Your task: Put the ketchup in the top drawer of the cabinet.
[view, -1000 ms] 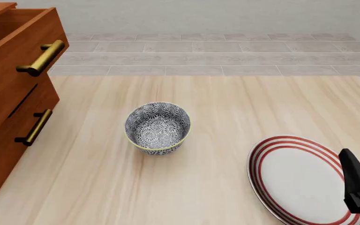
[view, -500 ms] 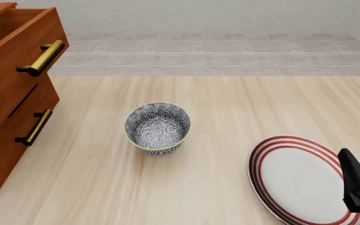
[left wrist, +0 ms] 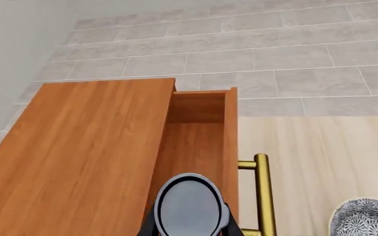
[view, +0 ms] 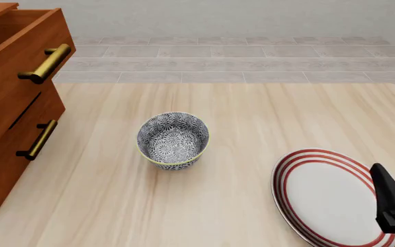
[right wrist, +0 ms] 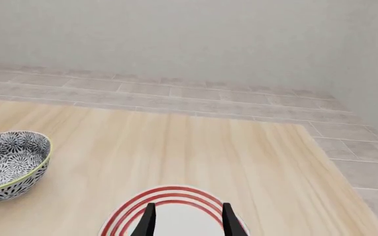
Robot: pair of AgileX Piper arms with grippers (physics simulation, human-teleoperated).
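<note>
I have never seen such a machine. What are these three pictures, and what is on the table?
These are simulator renders of two robot arms at a wooden table. One camera looks down from above; the other two sit on the arms, just behind each gripper. The left gripper holds the ketchup, a can seen from its grey top, over the open top drawer of the cabinet. The right gripper is open and empty, above a red-striped plate. A patterned bowl stands mid-table.
</note>
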